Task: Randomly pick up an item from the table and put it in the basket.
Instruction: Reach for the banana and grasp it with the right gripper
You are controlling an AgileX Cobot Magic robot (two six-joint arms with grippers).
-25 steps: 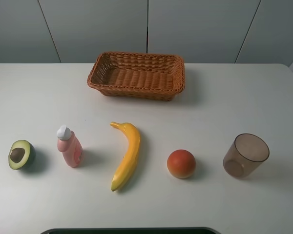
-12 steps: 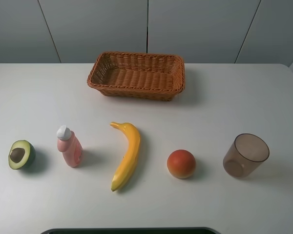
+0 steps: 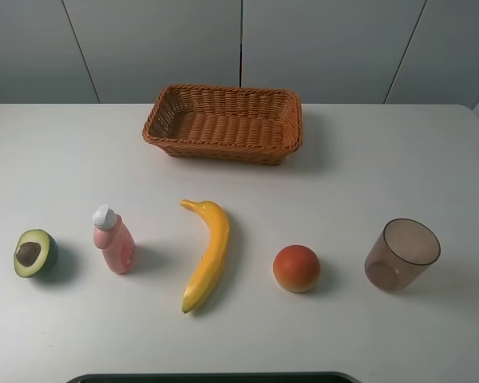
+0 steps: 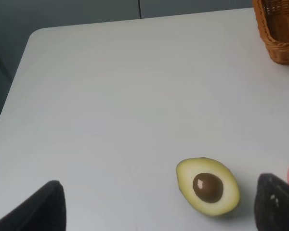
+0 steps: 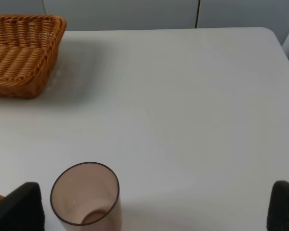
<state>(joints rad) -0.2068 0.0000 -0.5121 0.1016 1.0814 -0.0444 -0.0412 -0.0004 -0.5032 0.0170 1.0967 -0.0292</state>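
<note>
The long yellow-orange banana [image 3: 207, 254] lies on the white table [image 3: 383, 159], near the front middle, with its stem end pointing toward the basket. The empty brown wicker basket [image 3: 223, 150] stands at the back middle; a corner of it shows in the left wrist view [image 4: 279, 33] and the right wrist view [image 5: 19, 87]. Neither gripper shows in the exterior high view. My left gripper [image 4: 161, 208] is open and empty, above the table near the halved avocado. My right gripper [image 5: 154, 207] is open and empty, near the cup. The banana is out of both wrist views.
A halved avocado [image 3: 34, 252] lies at the front left and shows in the left wrist view [image 4: 208, 186]. A pink bottle [image 3: 113, 239] stands beside it. A round orange-red fruit [image 3: 296, 268] and a translucent brown cup [image 3: 401, 254] [image 5: 86, 199] sit right of the banana.
</note>
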